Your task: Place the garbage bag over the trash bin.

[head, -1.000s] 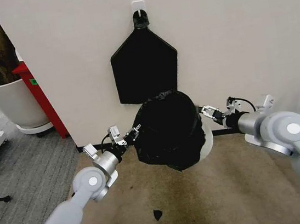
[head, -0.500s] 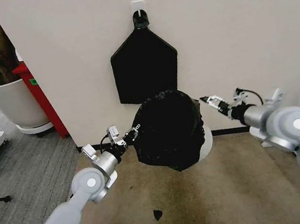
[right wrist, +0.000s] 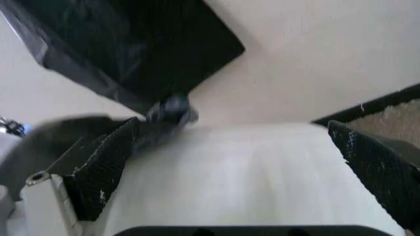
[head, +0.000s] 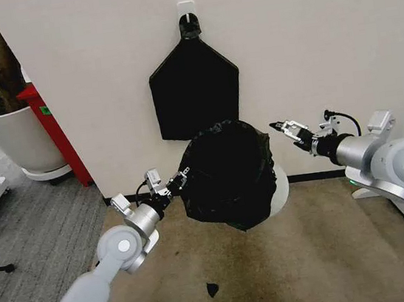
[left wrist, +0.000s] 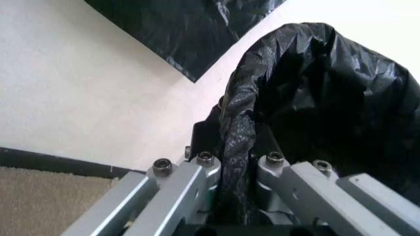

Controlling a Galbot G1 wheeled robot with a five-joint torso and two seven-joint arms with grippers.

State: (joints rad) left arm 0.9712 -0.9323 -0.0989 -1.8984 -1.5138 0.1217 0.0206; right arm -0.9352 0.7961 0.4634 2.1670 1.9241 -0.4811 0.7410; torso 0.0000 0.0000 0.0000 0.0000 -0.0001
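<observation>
Two grippers flank the trash bin [head: 282,185] at the wall's foot. Left gripper [head: 178,179] pinched tight on the garbage bag [head: 229,176] — crinkled black film bunched between its fingers [left wrist: 196,177], draped over most of the bin, white wall still bare on the robot's right. Right gripper [head: 283,128] spread wide, gripping nothing — just clear of the bag's upper right edge, pads [right wrist: 105,169] apart. Flat black bundle [head: 194,88] hung on the wall above.

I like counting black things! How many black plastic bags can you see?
2. The crinkled garbage bag is draped over the trash bin, with the left gripper pinching its edge. The flat black bundle hangs on the wall above.
</observation>
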